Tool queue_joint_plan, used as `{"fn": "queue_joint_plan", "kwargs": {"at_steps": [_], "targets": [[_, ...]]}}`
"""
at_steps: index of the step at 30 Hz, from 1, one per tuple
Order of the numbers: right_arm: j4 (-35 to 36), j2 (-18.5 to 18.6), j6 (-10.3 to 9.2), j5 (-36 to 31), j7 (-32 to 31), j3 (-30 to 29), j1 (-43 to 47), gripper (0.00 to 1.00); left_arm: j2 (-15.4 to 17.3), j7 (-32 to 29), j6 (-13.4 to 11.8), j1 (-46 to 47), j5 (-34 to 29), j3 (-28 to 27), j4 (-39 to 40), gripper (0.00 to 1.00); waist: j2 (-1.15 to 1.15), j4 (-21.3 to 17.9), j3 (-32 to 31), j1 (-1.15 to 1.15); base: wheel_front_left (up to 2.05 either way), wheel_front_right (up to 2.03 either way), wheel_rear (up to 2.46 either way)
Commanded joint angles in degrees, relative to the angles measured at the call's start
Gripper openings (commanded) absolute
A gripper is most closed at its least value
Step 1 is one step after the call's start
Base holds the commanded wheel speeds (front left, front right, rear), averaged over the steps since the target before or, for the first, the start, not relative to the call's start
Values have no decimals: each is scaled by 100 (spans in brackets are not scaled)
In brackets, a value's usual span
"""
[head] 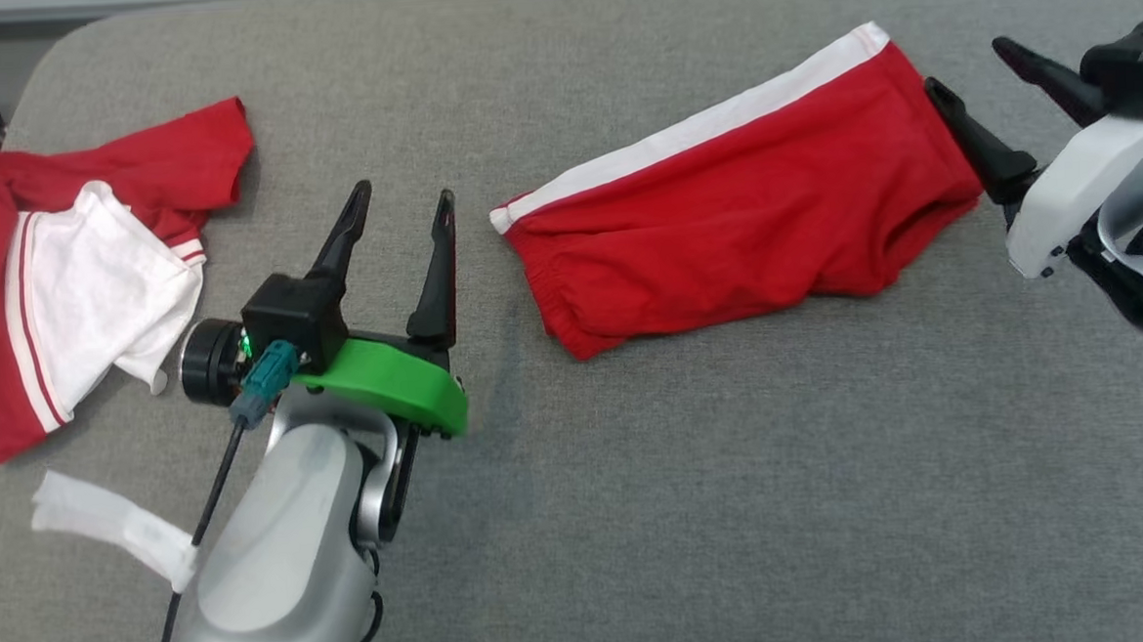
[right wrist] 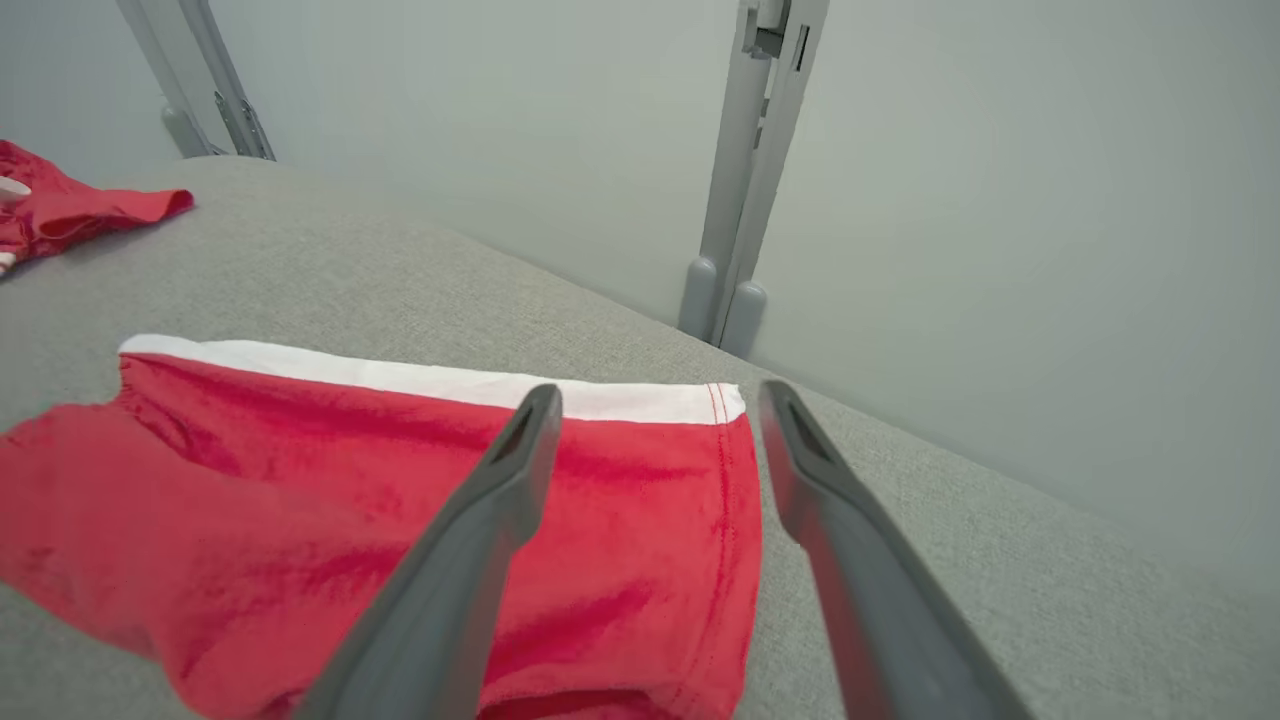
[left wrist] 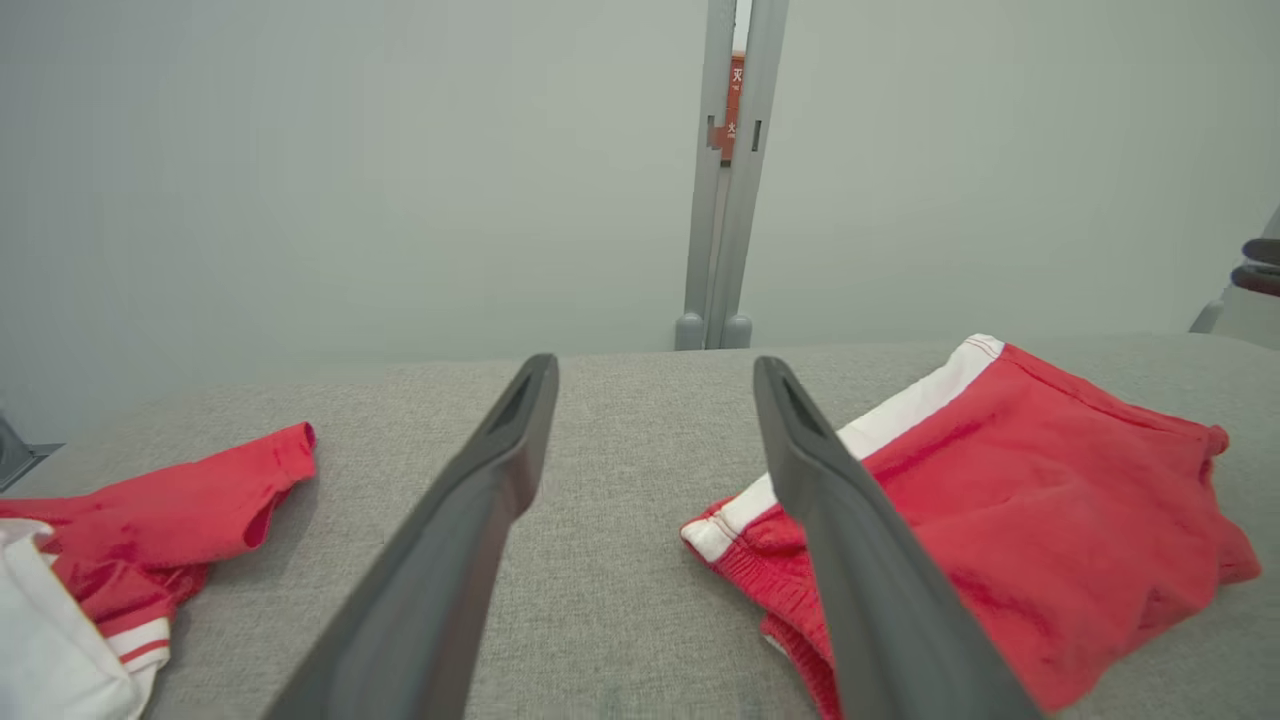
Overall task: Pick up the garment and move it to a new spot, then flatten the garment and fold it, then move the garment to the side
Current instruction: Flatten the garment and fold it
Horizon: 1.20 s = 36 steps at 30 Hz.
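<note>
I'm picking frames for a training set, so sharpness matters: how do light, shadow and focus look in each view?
Head view: even, soft light, no glare, faint shadows beneath the red shorts and left tool, all crisp. Left wrist view: that tool's near fingers are soft, the shorts beyond sharp. Right wrist view: the right tool blurs likewise, and the table edge runs tilted.

One pair of shorts [head: 741,204] and one shirt [head: 90,278] are lying on one table [head: 737,498]; one white strip [head: 103,522] is showing.
</note>
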<state>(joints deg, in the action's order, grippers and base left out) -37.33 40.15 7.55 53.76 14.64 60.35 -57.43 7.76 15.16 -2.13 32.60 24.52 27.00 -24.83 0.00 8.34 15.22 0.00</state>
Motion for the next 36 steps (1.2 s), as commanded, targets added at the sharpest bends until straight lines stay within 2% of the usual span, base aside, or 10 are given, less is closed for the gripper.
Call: {"fn": "queue_joint_plan", "kwargs": {"at_steps": [1, 5, 10, 16, 18, 25, 30, 36], "targets": [[10, -69, -13, 28, 52, -243, 240, 100, -6, -3, -35, -236, -66, -82, 87, 100, 0, -456, -491, 0, 0, 0, 0], [437, -430, -12, -415, 51, -1510, 1066, 100, -82, -2, -21, -804, -267, -359, 454, 100, 0, -639, -658, 0, 0, 0, 0], [1138, -1025, -12, -1447, 55, -3092, 2433, 100, -252, -2, 47, -1538, -530, -704, 860, 100, 0, -780, -834, 0, 0, 0, 0], [1942, -1811, -11, -2685, 56, -4353, 3878, 100, -407, -3, 175, -2223, -807, -988, 1062, 100, 0, -862, -1022, 0, 0, 0, 0], [2159, -2111, -11, -2884, 57, -4701, 4205, 100, -436, -2, 205, -2328, -883, -1049, 1088, 100, 0, -876, -1073, 0, 0, 0, 0], [2616, -2775, -11, -3428, 57, -5306, 4974, 100, -480, -3, 224, -2739, -1005, -1207, 1208, 100, 0, -918, -1185, 0, 0, 0, 0], [2659, -2920, -11, -3527, 58, -5380, 5145, 100, -482, -3, 164, -2855, -919, -1138, 1229, 100, 0, -909, -1195, 0, 0, 0, 0], [2562, -2977, -11, -3496, 58, -5461, 5157, 100, -481, -3, 212, -2722, -933, -1099, 1177, 100, 0, -854, -1126, 0, 0, 0, 0]]}}
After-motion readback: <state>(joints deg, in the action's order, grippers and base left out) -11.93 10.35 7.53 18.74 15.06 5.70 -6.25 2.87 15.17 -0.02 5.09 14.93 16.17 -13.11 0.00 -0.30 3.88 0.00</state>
